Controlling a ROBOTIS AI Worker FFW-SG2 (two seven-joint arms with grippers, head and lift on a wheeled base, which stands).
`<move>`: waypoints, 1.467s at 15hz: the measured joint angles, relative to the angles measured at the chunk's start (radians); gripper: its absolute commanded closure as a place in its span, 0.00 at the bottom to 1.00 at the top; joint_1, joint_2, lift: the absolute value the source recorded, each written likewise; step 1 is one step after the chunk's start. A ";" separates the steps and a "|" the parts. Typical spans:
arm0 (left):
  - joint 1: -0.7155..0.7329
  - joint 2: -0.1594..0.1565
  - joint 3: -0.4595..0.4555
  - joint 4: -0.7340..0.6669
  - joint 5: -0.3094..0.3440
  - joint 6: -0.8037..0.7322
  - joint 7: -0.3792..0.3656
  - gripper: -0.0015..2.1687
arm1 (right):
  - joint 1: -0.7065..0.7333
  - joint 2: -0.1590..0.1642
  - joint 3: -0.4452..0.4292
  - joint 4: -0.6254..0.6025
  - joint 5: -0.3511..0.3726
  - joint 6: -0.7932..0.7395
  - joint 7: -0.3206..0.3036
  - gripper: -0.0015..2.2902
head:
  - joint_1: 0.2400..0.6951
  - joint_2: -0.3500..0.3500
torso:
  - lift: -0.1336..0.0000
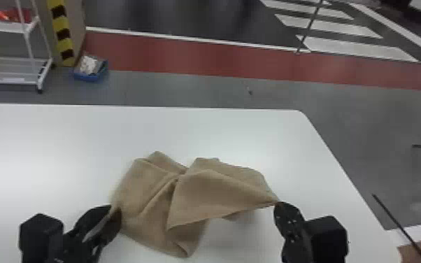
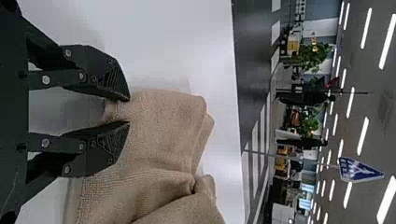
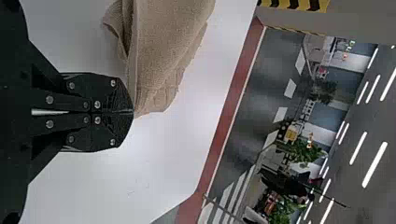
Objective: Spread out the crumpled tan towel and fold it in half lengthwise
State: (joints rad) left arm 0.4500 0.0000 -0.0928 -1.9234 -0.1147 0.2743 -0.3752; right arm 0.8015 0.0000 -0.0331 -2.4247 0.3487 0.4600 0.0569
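Head view: tan towel [image 1: 202,196], crumpled, lower centre. Left wrist view: left gripper [image 2: 129,111], centre left, fingers parted astride cloth; pinch edge before pulling. Right wrist view: right gripper [image 3: 133,112], centre left, closed on towel corner; draw outward gently.

White table [image 1: 220,133], wheeled rack [image 1: 10,71], blue bin [image 1: 91,75]
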 measured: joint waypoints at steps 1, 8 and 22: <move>0.002 0.000 0.000 -0.006 -0.001 0.000 0.007 0.87 | -0.004 0.000 -0.012 0.005 -0.005 -0.006 0.009 0.67 | 1.00 0.13 | 0.07; -0.019 0.000 0.066 -0.202 0.002 0.148 -0.017 0.87 | -0.079 0.000 -0.212 0.071 0.076 -0.182 0.231 0.67 | 1.00 0.13 | 0.07; -0.313 0.000 0.213 -0.301 0.022 0.531 -0.021 0.87 | -0.303 0.000 -0.332 0.102 0.379 -0.231 0.369 0.67 | 1.00 0.21 | 0.07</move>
State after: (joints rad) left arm 0.1365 0.0000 0.1201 -2.2243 -0.0930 0.8052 -0.3958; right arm 0.4986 0.0000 -0.3655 -2.3227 0.7281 0.2288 0.4263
